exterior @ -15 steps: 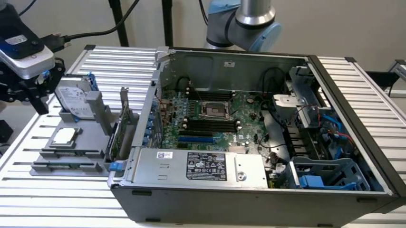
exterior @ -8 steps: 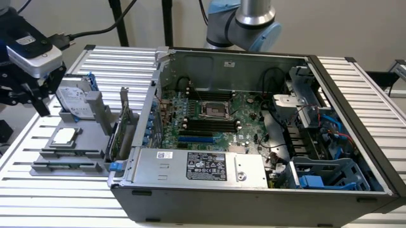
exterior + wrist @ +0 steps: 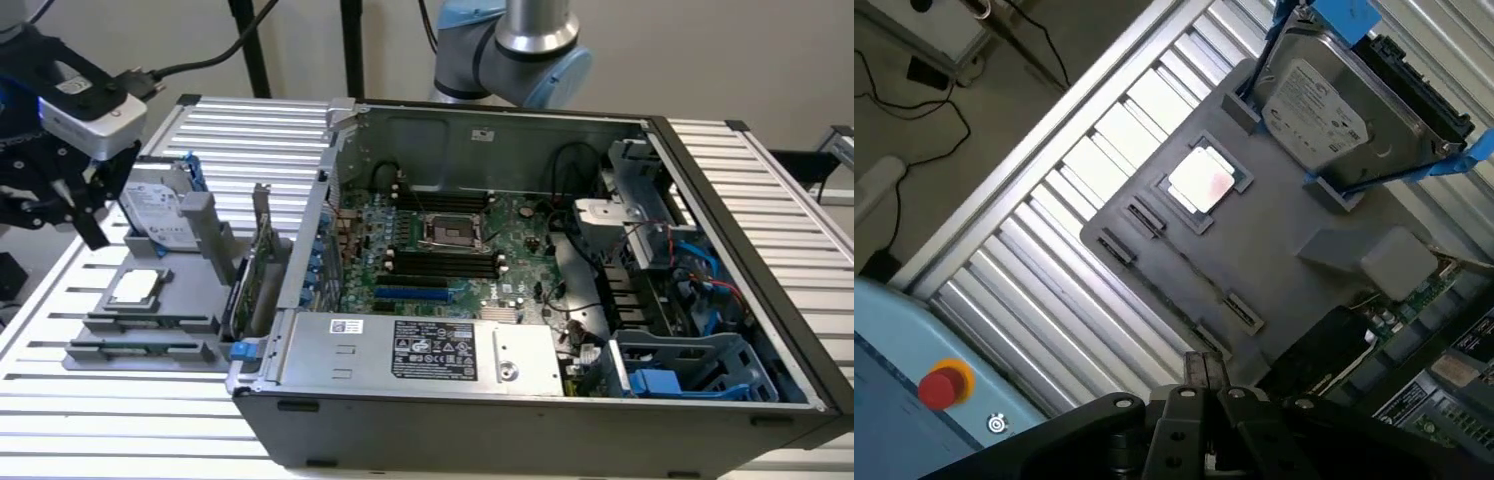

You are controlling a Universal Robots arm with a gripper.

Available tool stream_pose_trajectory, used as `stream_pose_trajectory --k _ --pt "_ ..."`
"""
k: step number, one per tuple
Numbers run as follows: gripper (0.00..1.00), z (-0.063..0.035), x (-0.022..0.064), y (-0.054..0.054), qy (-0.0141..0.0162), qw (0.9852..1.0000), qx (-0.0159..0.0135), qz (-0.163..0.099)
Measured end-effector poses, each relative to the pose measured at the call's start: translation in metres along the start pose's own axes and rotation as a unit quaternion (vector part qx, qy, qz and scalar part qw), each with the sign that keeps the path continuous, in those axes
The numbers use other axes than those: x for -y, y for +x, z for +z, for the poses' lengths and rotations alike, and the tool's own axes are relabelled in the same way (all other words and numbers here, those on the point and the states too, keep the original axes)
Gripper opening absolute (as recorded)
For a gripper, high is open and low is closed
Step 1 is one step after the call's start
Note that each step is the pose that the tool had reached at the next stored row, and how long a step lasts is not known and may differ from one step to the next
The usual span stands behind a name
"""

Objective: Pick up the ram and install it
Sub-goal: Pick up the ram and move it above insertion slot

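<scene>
Ram: a long, thin, dark-green stick (image 3: 140, 347), sitting in a slot of the gray holder (image 3: 187, 298).
Gripper: (image 3: 88, 228) squeezed shut, holding nothing, above the holder.

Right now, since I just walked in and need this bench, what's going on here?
A robot arm's black pincer hangs shut over the grey holder tray beside the open dark-grey computer case. It is near the silver hard drive and the square silver processor chip. It grips nothing.
</scene>
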State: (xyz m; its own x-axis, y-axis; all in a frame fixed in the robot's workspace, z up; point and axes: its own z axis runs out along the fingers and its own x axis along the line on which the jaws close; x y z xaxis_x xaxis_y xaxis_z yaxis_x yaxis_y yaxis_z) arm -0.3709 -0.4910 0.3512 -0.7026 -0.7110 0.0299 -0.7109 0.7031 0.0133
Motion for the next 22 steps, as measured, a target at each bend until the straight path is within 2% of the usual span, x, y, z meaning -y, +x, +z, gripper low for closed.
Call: stream_pose_trajectory --k 5,8,11,14,17,22 --pt "0.11 0.0028 0.0 -0.0001 0.0011 0.999 -0.0003 -0.045" --pt "0.11 0.0045 0.0001 -0.0002 0.0016 0.9974 -0.0004 -0.072" --pt "0.11 0.0061 0.0001 -0.0002 0.0022 0.9951 -0.0005 -0.099" --pt "0.11 0.0074 0.0001 -0.0002 0.0028 0.992 -0.0007 -0.126" --pt "0.11 0.008 0.0001 -0.0002 0.0031 0.9882 -0.0005 -0.153" --pt "0.11 0.009 0.0001 -0.0003 0.0034 0.9801 0.0003 -0.198"
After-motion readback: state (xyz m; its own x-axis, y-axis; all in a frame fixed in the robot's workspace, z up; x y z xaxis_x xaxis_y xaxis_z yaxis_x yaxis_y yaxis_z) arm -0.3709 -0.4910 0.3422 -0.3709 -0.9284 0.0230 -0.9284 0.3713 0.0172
